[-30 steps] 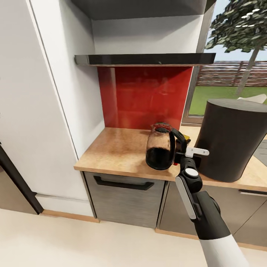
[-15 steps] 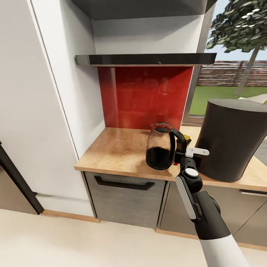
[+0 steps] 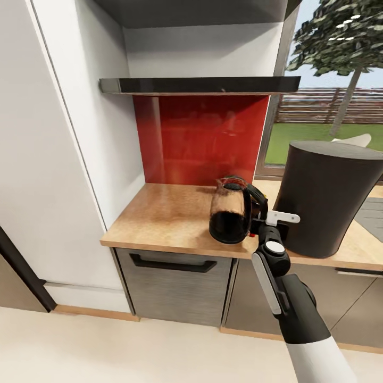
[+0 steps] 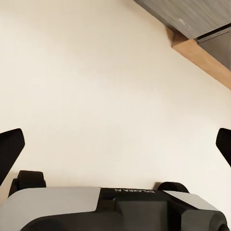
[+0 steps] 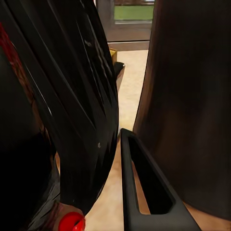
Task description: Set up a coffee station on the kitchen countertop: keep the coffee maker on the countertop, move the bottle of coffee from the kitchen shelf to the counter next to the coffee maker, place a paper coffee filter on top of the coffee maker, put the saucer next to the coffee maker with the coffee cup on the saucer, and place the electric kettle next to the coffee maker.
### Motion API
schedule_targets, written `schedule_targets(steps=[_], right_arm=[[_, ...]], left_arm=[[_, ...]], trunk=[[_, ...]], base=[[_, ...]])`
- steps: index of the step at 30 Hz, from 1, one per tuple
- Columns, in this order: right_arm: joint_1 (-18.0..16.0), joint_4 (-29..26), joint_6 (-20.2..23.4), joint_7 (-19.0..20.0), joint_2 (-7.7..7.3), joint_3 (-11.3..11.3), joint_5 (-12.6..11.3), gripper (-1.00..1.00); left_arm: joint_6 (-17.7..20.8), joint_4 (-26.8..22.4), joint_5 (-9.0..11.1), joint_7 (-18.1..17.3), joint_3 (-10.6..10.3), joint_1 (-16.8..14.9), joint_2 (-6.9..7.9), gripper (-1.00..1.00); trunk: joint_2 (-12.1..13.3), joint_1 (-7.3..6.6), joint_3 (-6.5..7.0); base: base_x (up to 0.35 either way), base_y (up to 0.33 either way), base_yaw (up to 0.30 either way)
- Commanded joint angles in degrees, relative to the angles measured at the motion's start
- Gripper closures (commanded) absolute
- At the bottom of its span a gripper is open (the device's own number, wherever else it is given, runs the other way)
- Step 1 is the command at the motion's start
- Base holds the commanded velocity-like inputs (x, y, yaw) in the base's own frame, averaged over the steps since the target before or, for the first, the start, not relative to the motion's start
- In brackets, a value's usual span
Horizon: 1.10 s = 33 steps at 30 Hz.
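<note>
The electric kettle (image 3: 230, 213), smoky glass with a black handle, is at the front of the kitchen countertop (image 3: 165, 215). Whether it rests on the wood or hangs just above it I cannot tell. My right gripper (image 3: 263, 215) is shut on the kettle's handle (image 5: 82, 101), and the red switch (image 5: 72, 222) shows close by. Just right of the kettle stands the coffee maker (image 3: 327, 197), a tall dark grey body. A small yellow-topped thing (image 3: 267, 198) peeks out behind the kettle, perhaps the bottle of coffee. My left gripper (image 4: 115, 144) hangs open over the pale floor.
A red backsplash (image 3: 202, 138) and a dark shelf (image 3: 197, 84) lie behind the counter. A white tall cabinet (image 3: 58, 149) closes the left side. Grey cabinet fronts with a black handle (image 3: 169, 262) sit below. A window is at the right.
The whole head view has shifted, so the camera moved. The kettle stays in my right gripper and now stands slightly nearer the coffee maker.
</note>
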Motion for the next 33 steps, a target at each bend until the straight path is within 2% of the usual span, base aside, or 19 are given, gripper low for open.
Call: schedule_targets(steps=[1, 33], right_arm=[[-0.1, -0.1, 0.1, -0.6, -0.02, 0.1, -0.3, 1.00], [-0.1, 0.0, 0.2, -0.7, -0.02, -0.3, 0.0, 1.00]], left_arm=[[-0.4, 0.1, 0.1, -0.1, -0.2, -0.1, 0.01, -1.00], [-0.4, 0.1, 0.1, -0.1, -0.3, 0.0, 0.01, -1.00]], trunk=[[0.0, 0.00, -0.06], [0.0, 0.00, -0.06]], base=[[0.000, 0.000, -0.001], [0.000, 0.000, 0.000]])
